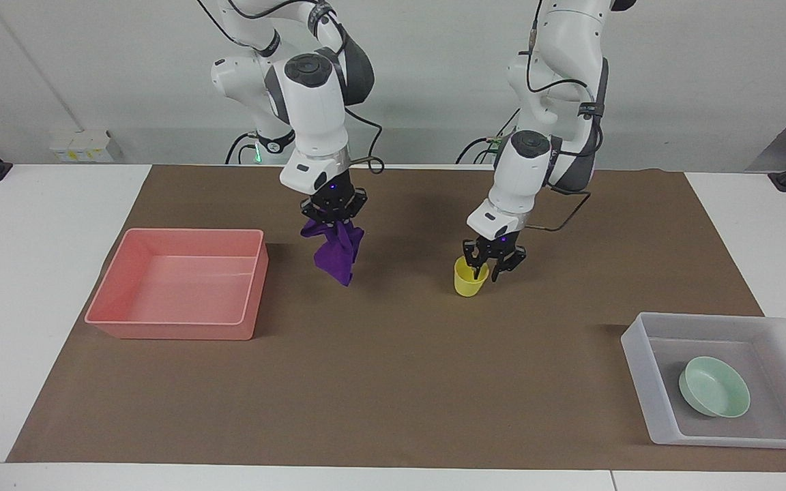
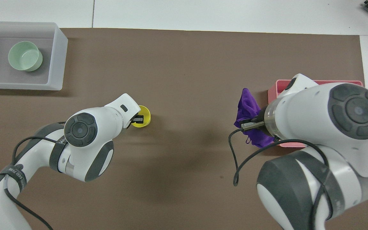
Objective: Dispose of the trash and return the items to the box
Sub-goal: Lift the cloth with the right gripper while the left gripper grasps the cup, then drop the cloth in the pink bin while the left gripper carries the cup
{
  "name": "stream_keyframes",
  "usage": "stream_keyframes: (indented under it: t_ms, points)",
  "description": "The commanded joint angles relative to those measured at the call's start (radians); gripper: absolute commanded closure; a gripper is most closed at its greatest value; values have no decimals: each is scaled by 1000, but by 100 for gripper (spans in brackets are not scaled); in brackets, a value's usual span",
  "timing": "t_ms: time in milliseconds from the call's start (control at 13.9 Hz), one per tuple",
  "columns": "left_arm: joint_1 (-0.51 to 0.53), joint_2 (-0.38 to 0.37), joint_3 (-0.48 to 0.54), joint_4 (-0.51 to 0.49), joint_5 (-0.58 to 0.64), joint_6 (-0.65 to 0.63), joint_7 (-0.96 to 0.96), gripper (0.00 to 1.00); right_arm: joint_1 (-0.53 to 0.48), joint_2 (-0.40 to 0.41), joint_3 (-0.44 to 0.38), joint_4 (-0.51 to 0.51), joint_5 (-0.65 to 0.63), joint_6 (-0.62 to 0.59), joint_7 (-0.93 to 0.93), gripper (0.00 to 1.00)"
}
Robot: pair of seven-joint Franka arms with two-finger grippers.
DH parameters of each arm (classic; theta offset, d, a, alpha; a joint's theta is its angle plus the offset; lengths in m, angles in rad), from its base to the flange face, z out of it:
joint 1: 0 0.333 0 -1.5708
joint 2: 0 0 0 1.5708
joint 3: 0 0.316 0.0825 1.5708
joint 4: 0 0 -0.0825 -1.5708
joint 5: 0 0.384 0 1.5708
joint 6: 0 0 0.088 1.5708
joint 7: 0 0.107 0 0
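My right gripper [image 1: 333, 217] is shut on the purple cloth wad [image 1: 335, 252], which hangs in the air over the mat, just beside the pink tray [image 1: 175, 327]. In the overhead view the cloth [image 2: 248, 105] shows beside the right wrist. The yellow cup [image 1: 469, 281] stands upright on the mat mid-table. My left gripper [image 1: 490, 266] is down on it, one finger inside and one outside, shut on its rim. The cup [image 2: 145, 114] is partly hidden under that wrist. The mint-green bowl [image 1: 714, 387] lies in the translucent box [image 1: 638, 361].
The pink tray [image 2: 272, 92] sits toward the right arm's end, largely covered by the right arm in the overhead view. The box [image 2: 57, 48] with the bowl [image 2: 25, 56] sits toward the left arm's end, farther from the robots. A brown mat covers the table.
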Motion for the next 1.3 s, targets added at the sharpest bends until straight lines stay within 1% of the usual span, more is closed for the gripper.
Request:
stream_keyframes:
  t_ms: [0,144,216,289,505,649,794,938,1082,1227]
  points:
    - [53,-41,9,38,6,-69,-1,100,-64,4,8,64,-11,-73,-43,100]
    - [106,-35,9,104,11,-119,29,100,-118,4,8,77,-11,-86,-58,100]
    - [144,-23,9,142,12,-123,45,100,-145,3,8,77,-11,-86,-90,100]
    - [180,-11,9,184,14,-132,59,100,-180,4,8,74,-11,-83,-135,100]
    - [299,58,9,338,15,-179,141,100,-308,-1,8,33,-11,-41,-308,100]
    - [373,92,7,415,14,-180,192,100,-383,-2,8,-15,-13,21,-424,100]
    - [445,134,6,489,6,-186,259,100,-451,13,8,-66,-13,118,-530,100]
    - [514,196,-1,584,4,-216,301,100,-481,47,6,-118,-13,208,-580,100]
    - [562,264,-2,679,-41,-244,341,100,-488,84,6,-171,-13,302,-594,100]
    - [594,350,-1,811,-77,-313,405,100,-486,117,8,-222,-13,373,-586,100]
